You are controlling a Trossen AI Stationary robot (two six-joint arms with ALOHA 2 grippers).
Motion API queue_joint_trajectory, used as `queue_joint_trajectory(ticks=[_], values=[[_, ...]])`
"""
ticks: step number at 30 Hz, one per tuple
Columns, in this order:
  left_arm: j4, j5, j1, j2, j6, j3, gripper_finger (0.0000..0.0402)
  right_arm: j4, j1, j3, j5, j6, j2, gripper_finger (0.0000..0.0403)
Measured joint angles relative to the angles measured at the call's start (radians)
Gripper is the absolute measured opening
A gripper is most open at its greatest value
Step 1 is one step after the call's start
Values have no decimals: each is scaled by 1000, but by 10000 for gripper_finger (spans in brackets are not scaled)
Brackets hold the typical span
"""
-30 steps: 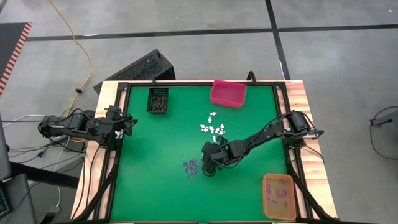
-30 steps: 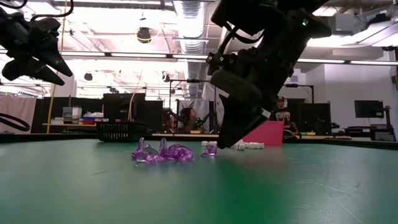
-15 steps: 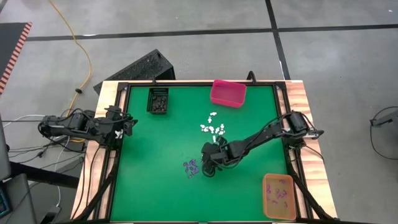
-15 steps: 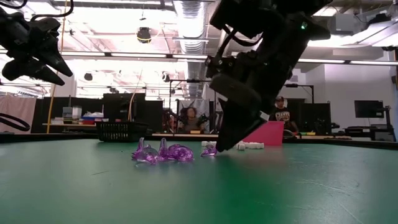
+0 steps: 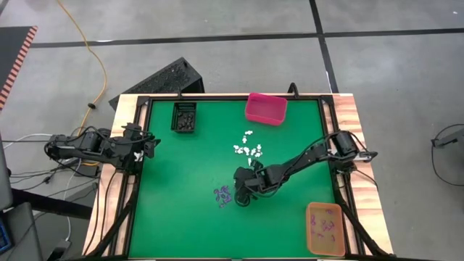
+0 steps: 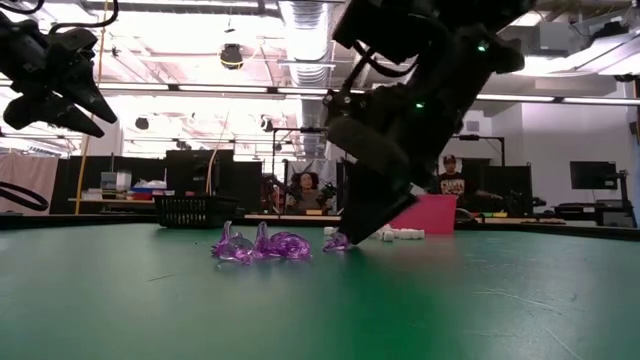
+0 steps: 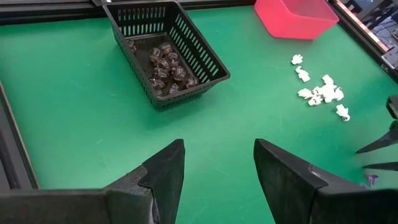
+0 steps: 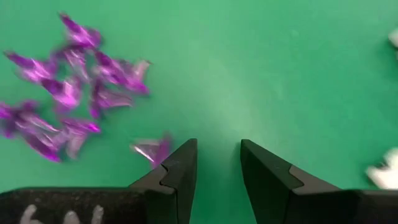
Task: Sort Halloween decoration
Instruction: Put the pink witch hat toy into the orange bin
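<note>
Since a second ago the right gripper (image 6: 352, 236) has slid a little toward the purple trinkets (image 6: 262, 244) in the low view, tips now almost on the mat; nothing else has shifted

Its jaws stand part open and empty. In the right wrist view one stray purple trinket (image 8: 152, 149) lies just outside the finger (image 8: 180, 171) on that side, not in the gap, with the main purple cluster (image 8: 68, 93) farther off the same way. My read is that the coming move turns on this offset: the gripper must shift sideways toward the stray piece before closing. Its long axis I cannot tell.

From above, the right arm reaches low across the table (image 5: 181, 174), wrist pitched steeply down. White trinkets (image 5: 247, 150) lie just beyond it, the orange bin (image 5: 325, 229) near its base.

The left gripper (image 5: 148, 145) waits at the table's left edge, jaws open, well apart from the pile
</note>
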Motion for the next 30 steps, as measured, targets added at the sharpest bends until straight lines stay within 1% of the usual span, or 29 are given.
queue_joint_trajectory(ticks=[2,4,9,11,16,21,26,28,30], values=[[0,0,0,0,0,0,183,49,0,0,-28,-31,0,155],[0,0,0,0,0,0,183,56,4,20,-38,-56,-5,155],[1,0,0,0,0,0,183,-36,18,80,-11,-59,-8,155],[0,0,0,0,0,0,183,-37,20,88,-6,-59,-8,155],[0,0,0,0,0,0,183,12,42,94,-3,-60,4,155],[0,1,0,0,0,0,183,20,72,93,-15,-52,68,155],[0,2,0,0,0,0,183,12,78,94,-13,-27,81,155],[1,3,0,0,0,0,183,12,76,94,-13,-24,81,150],[1,2,0,0,-1,-2,183,6,75,94,-12,-15,81,137]])
